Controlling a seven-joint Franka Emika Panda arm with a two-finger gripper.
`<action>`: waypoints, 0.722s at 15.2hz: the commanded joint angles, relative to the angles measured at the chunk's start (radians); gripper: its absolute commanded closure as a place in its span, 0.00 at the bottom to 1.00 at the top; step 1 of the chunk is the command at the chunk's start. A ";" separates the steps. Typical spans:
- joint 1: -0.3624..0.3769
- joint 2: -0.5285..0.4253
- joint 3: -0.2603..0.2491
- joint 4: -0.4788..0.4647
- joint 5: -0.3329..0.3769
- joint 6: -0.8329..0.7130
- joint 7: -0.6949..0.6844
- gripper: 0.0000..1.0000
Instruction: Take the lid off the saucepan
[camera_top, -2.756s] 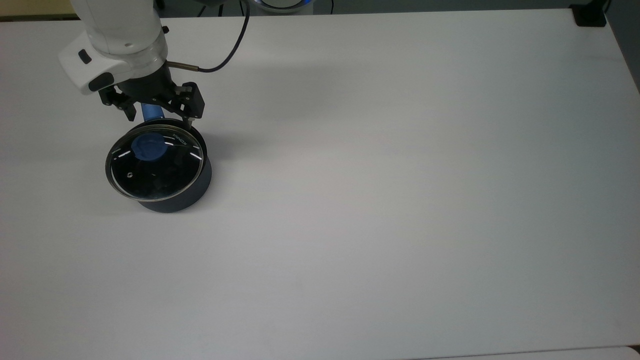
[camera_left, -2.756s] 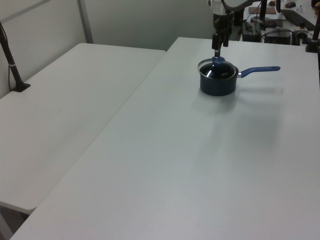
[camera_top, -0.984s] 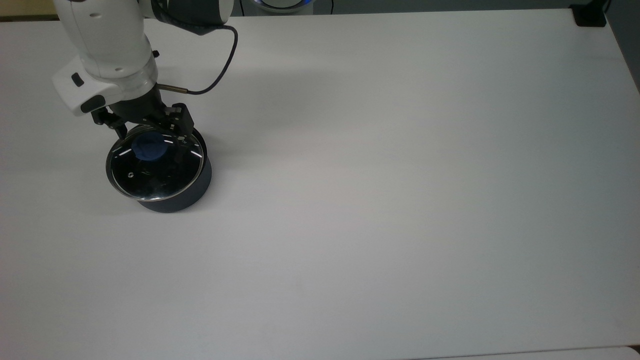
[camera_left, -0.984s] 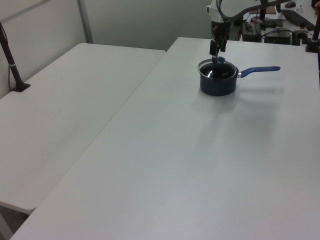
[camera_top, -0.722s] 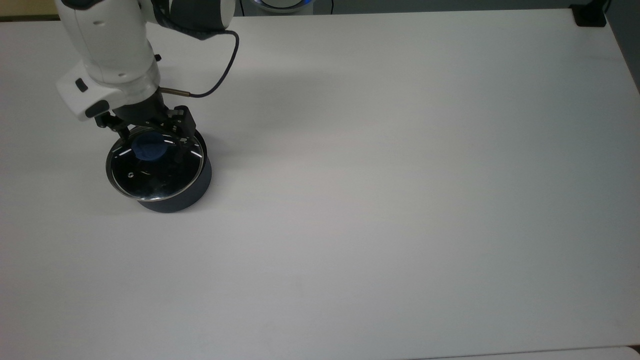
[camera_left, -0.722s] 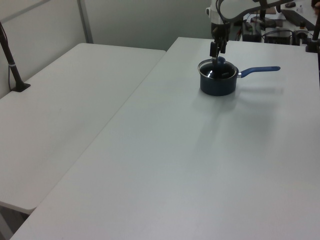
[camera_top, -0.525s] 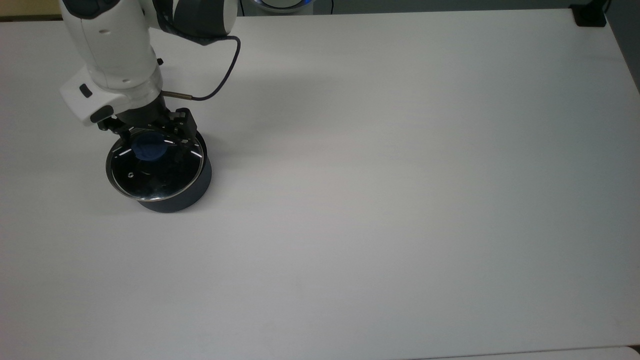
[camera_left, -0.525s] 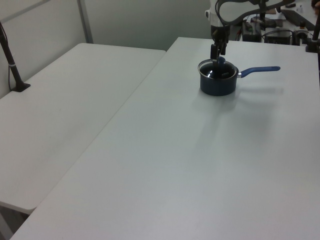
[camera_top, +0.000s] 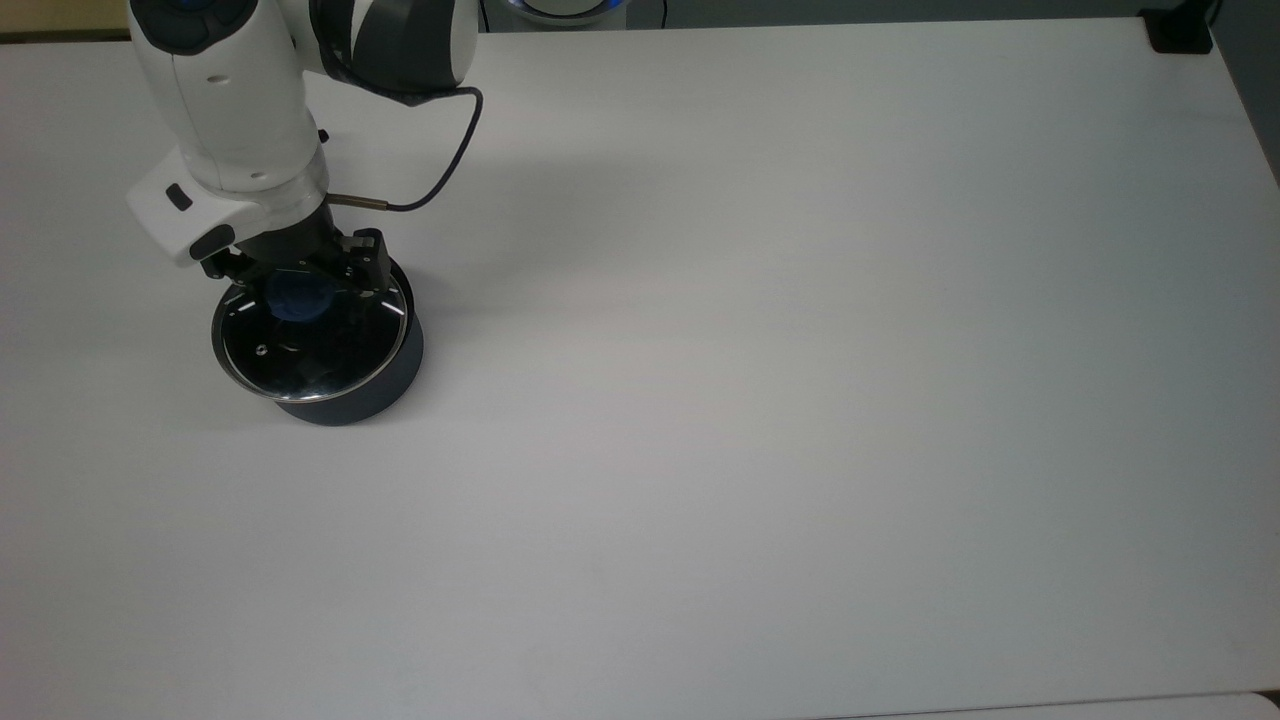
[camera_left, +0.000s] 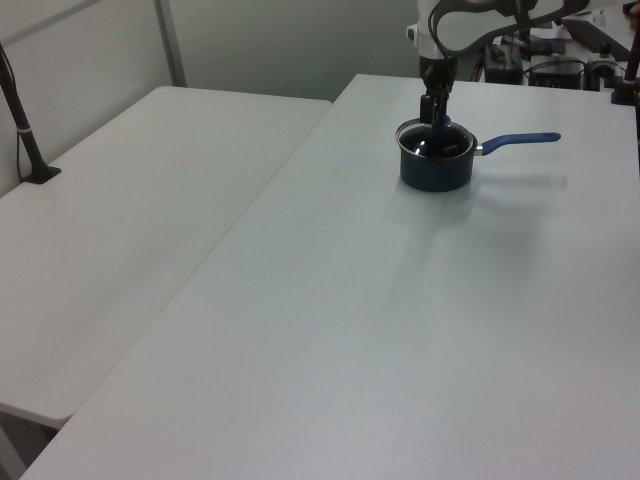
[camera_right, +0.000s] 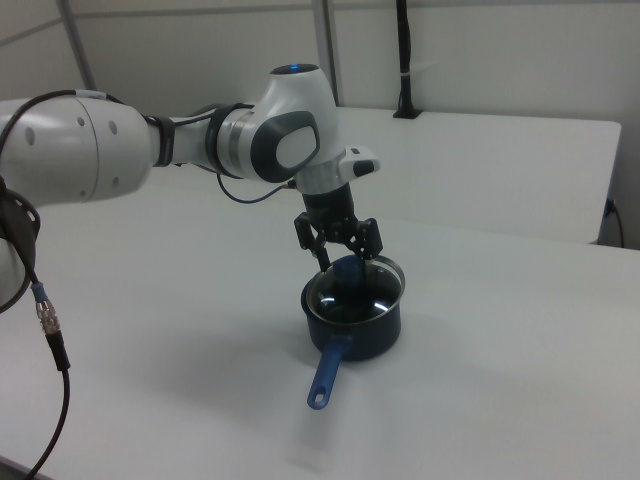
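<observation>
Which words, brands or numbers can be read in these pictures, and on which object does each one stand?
None can be read. The lid on the saucepan shows bright streaks in its glass, with no legible letters. The arm and the table carry no legible marking.

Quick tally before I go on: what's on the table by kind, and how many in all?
Saucepan: 1
Lid: 1, seated on the saucepan
Gripper: 1, open, straddling the lid's blue knob
Total: 3

Dark navy saucepan (camera_top: 390, 385) with blue handle (camera_right: 326, 374), blue-knobbed clear lid (camera_top: 300, 350), white table (camera_top: 800, 400).
</observation>
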 joint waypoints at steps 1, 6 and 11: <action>0.009 -0.006 -0.004 -0.020 -0.037 0.030 -0.017 0.20; 0.008 -0.007 -0.009 -0.014 -0.036 0.030 -0.018 0.40; 0.008 -0.012 -0.015 -0.010 -0.037 0.024 -0.023 0.46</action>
